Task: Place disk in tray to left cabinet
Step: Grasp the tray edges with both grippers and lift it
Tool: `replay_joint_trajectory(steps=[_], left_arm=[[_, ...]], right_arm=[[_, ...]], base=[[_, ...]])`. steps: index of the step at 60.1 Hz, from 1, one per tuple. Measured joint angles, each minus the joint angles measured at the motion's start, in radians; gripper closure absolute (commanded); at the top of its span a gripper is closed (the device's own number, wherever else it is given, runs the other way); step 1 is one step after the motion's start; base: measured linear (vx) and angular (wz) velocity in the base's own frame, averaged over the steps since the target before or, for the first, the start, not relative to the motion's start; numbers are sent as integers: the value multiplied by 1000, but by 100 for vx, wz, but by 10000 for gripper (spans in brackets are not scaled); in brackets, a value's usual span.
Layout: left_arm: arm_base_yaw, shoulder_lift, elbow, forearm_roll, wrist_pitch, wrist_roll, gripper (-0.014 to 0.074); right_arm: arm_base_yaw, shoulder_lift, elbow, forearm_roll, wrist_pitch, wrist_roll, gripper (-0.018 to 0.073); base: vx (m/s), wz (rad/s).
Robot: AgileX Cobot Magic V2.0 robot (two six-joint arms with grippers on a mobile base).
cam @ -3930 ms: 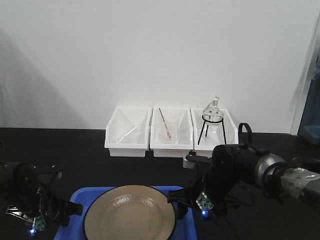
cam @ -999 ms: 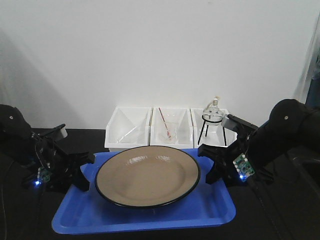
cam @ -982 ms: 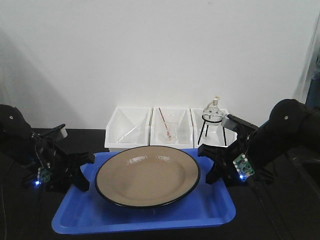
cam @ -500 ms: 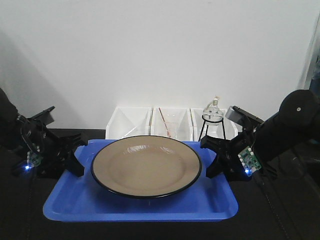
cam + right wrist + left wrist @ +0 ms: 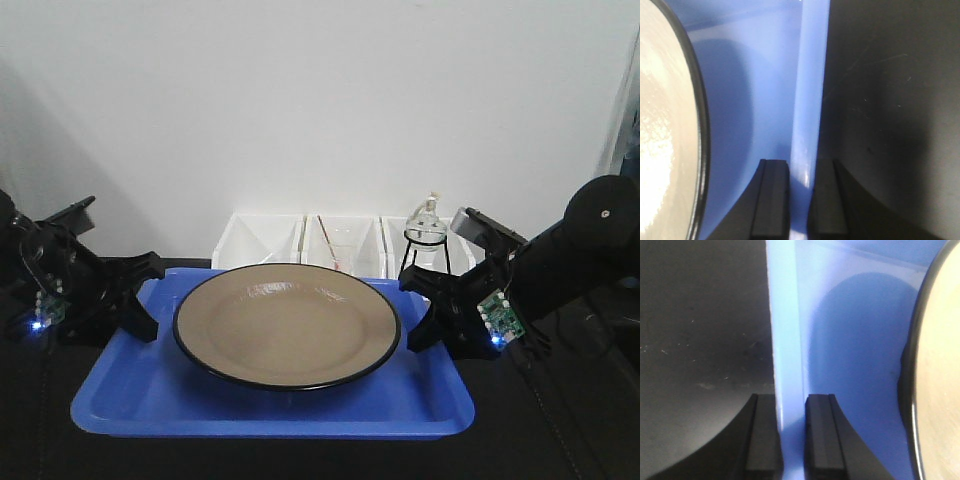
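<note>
Over on the left, we have the left tool (image 5: 138,298) clenched on the tray (image 5: 250,405). The wrist view makes it plain: two black fingers (image 5: 822,435) pinch the blue left rim, one on the outside over the dark counter (image 5: 570,430), one inside the tray. A small blue light glows on the arm just behind it.

Moving in, the tray hangs roughly level between the two arms, long side toward us. The disk (image 5: 287,325) lies flat in it, about centred, its glossy tan face up and a black rim all the way round. It fills most of the tray's depth, and bare blue shows to its left, to its right and along the near edge. From the left wrist, we see the disk's edge near the inner finger but not touching it.

Behind, three white bins (image 5: 258,242) stand in a row at the wall, their lower fronts hidden by the tray's far edge and the disk. The middle bin holds a clear glass piece with a reddish rod. At the right bin a round flask (image 5: 427,218) sits on a black tripod.

And on the right, the right tool (image 5: 428,312) is likewise clamped on the tray's right rim. Its wrist view shows black fingers on either side of the blue edge, with the disk close by on the inner side and apart from them.
</note>
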Motion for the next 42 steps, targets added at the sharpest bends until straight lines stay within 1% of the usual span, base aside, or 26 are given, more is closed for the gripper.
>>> replay_joint_trajectory(steps=[25, 42], left_arm=[[0, -22, 0, 1, 12, -1, 597], [0, -22, 0, 1, 19, -1, 597]], right_arm=[[0, -35, 1, 5, 10, -4, 561], [0, -52, 1, 12, -12, -30, 561]], base=[[0, 0], [0, 0]])
